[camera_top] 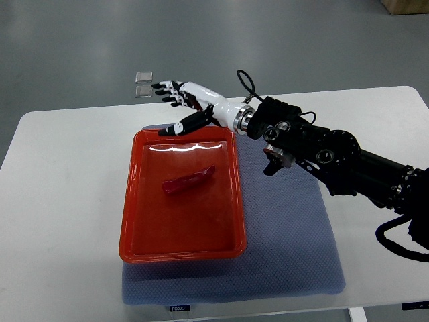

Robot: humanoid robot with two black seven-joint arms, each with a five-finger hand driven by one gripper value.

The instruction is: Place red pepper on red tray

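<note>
A long red pepper lies inside the red tray, in its upper half, tilted with its right end higher. The tray rests on a blue-grey mat on the white table. My right hand hovers above the tray's far edge, fingers spread and holding nothing. Its black arm comes in from the right edge. The pepper is apart from the hand, well below it in the picture. No left arm shows.
Two small square clear pieces lie on the grey floor beyond the table's far edge. The white table extends bare to the left of the tray. A black cable loops above the wrist.
</note>
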